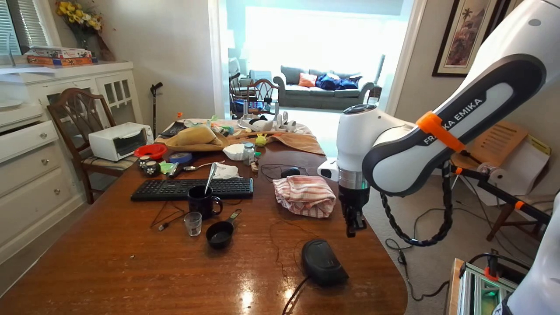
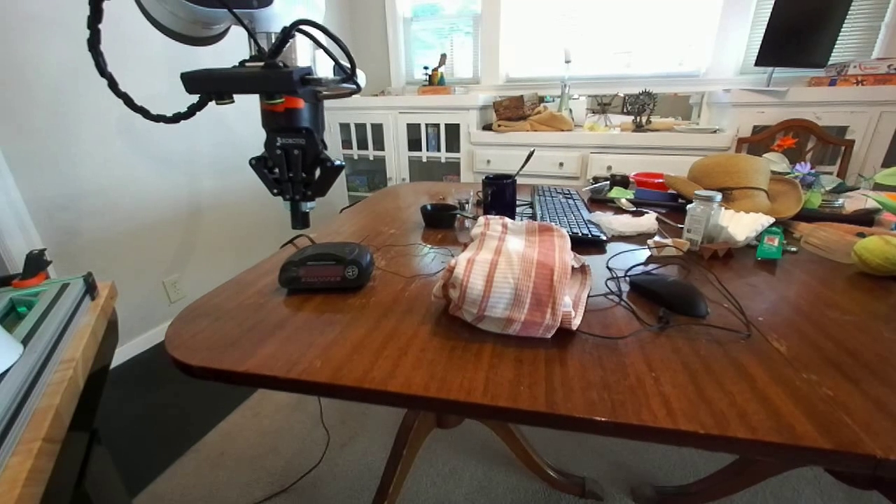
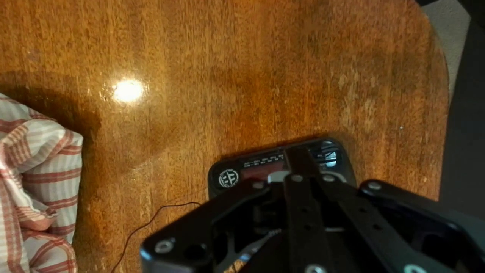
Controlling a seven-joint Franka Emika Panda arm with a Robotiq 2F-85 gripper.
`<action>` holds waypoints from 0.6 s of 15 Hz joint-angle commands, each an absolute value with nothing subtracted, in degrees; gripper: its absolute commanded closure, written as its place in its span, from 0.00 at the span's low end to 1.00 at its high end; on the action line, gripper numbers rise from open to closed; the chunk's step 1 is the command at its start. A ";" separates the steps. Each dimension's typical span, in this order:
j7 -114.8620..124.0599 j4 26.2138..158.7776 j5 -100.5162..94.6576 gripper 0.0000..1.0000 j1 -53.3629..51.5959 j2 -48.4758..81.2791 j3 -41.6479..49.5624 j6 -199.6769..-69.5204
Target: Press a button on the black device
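The black device [image 1: 323, 262], a rounded clock radio with a reddish display window [image 2: 320, 274] and a round white emblem [image 2: 351, 271], sits on the wooden surface [image 2: 392, 350], near that surface's curved end. Directly over the device hang the fingers [image 2: 300, 217], drawn together; a gap shows between their tips and the device in an exterior view, and in the wrist view they cover part of it. A black cord [image 1: 297, 292] leaves the device on the side away from its display, and a thin dark wire [image 3: 178, 205] curls just beside it.

Near the device lies a folded cloth [image 2: 518, 276] with red and white stripes. Farther from the device, a small black measuring cup [image 1: 220, 236] stands just beside a clear glass [image 1: 193, 224]. Past these comes a dark mug [image 1: 201, 203] with a slender utensil [image 1: 211, 177] leaning in it. On the far side of the cloth from the device is a black mouse [image 2: 668, 294].

Beyond the mug, as seen from the device, lies a keyboard [image 1: 162, 190]. Well apart from the device are a straw hat [image 1: 197, 138] and a red bowl [image 1: 151, 151]. Past the surface, a white toaster oven [image 1: 107, 142] rests on a chair [image 1: 109, 164]; farthest from the device stands a grey sofa [image 1: 323, 98].
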State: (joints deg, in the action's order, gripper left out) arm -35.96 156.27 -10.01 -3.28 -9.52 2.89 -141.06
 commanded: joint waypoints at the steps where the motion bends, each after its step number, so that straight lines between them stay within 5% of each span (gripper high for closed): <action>1: -38.61 156.07 -6.17 1.00 -4.14 -6.87 2.84 -144.40; 9: -40.85 156.02 -2.01 1.00 -4.12 -3.38 2.06 -151.08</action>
State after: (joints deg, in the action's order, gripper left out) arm -39.73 156.27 -3.09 -4.30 -5.65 2.63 -148.52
